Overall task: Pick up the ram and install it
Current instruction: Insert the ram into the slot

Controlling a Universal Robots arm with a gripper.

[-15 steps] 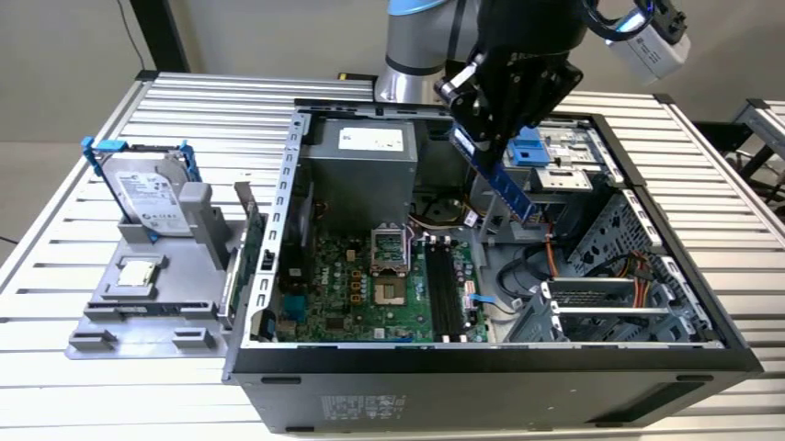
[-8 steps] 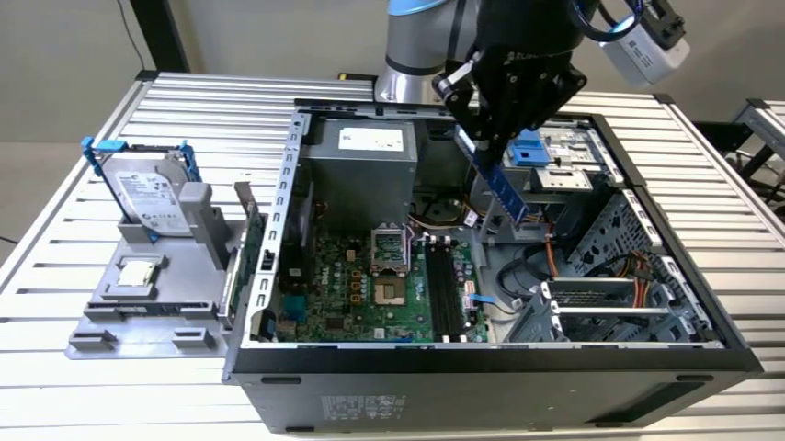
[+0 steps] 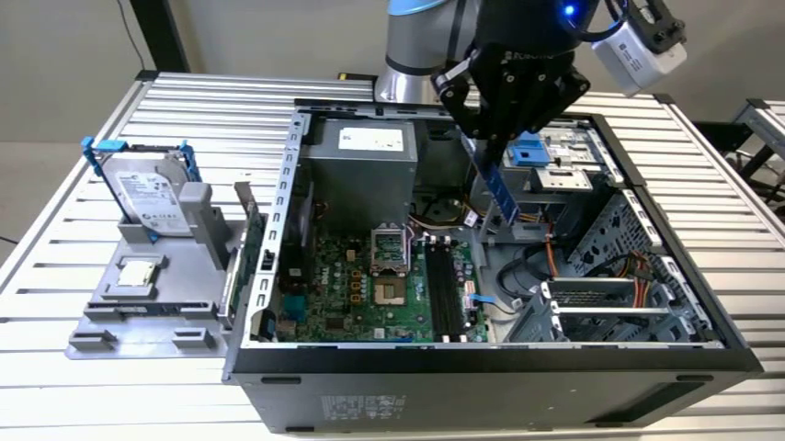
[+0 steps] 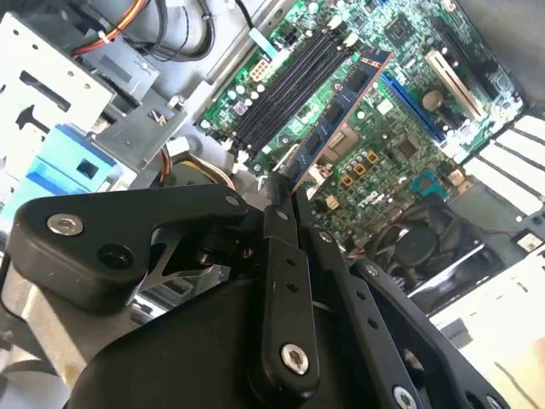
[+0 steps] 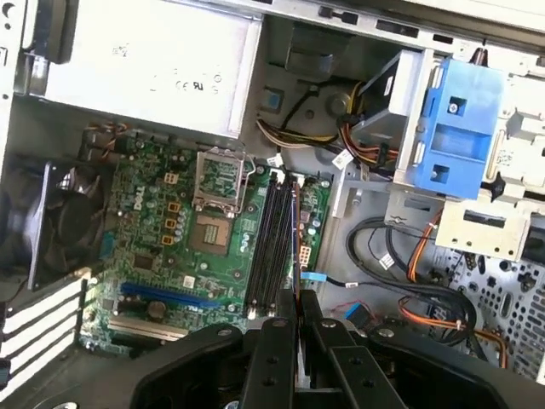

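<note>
My gripper (image 3: pixel 483 138) is shut on the ram (image 3: pixel 492 184), a long narrow blue circuit-board stick that hangs edge-down from the fingers over the open computer case (image 3: pixel 282 184). The stick's lower end hovers above the motherboard (image 3: pixel 356 294), slightly beyond the black memory slots (image 3: pixel 444 294) and not touching them. In the second wrist view the ram (image 4: pixel 336 119) reaches out from the gripper (image 4: pixel 285 200) alongside the slots (image 4: pixel 285 85). The first wrist view has the ram (image 5: pixel 295 247) edge-on in the gripper (image 5: pixel 298 300), roughly in line with the slots (image 5: pixel 272 247).
A silver hard drive in blue brackets (image 3: pixel 153 188) and a small square CPU chip (image 3: pixel 138 274) rest on a grey stand at the exterior view's left. Inside the case are the power supply (image 3: pixel 362 170), an open CPU socket (image 3: pixel 390 266), a blue drive bracket (image 3: pixel 530 147) and loose cables (image 3: pixel 552 266).
</note>
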